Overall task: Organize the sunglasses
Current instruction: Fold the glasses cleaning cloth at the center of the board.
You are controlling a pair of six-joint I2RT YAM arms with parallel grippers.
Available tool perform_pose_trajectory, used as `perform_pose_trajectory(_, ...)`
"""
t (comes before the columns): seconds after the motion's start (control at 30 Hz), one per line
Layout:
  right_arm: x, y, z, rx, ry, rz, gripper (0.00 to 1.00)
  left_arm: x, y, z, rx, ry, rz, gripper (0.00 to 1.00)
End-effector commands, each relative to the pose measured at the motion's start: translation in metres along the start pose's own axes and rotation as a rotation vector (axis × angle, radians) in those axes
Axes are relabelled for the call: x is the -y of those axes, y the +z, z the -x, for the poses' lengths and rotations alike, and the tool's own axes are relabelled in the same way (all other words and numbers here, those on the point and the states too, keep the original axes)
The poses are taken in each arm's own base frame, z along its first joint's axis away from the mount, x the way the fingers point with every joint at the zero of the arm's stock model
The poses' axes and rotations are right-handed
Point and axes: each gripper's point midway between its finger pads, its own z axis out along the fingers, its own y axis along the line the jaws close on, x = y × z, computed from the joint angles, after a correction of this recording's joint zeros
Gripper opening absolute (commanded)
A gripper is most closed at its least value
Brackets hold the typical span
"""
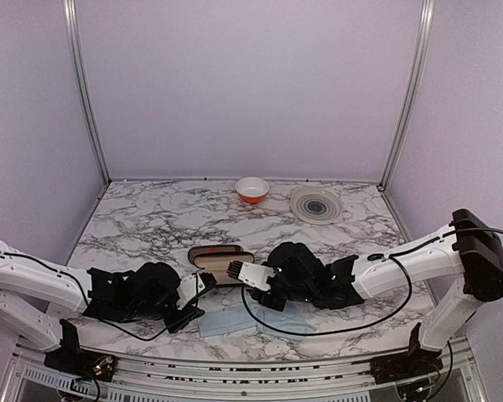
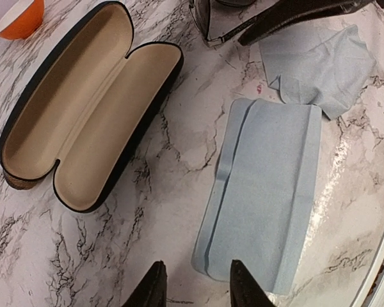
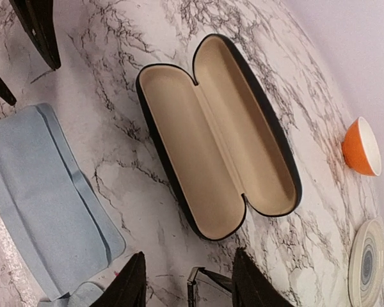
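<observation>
Sunglasses sit between the parted fingers of the right claw, apparently resting on the desk, just short of the case; bare marble shows between one finger and the wire frame, so this claw looks released, not grasping. The left claw is likewise released and empty, hovering over the near edge of a flat blue cloth. Beyond both lies the open case, its tan lining bare. My reading: the case is opened and ready, but the glasses are not yet inside, nor the lid shut
</observation>
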Motion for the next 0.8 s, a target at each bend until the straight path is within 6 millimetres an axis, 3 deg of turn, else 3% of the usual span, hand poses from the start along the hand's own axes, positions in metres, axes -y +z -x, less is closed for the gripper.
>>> perform_pose_trajectory(0.0,0.007,-0.018,0.021,0.114,0.023,-0.008,0.44,0.014,-0.011,0.004,0.076,0.066,-0.082,0.35)
perform_pose_trajectory(0.2,0.000,-0.032,0.015,0.154,-0.002,0.020,0.44,0.053,-0.024,-0.001,0.164,0.251,-0.188,0.35)
perform_pose_trajectory(0.57,-0.031,-0.037,0.008,0.155,0.091,0.197,0.41,0.059,-0.025,-0.004,0.167,0.317,-0.178,0.34)
perform_pose_trajectory(0.77,-0.052,-0.042,-0.016,0.092,0.200,0.285,0.21,0.058,-0.025,-0.003,0.162,0.318,-0.167,0.34)
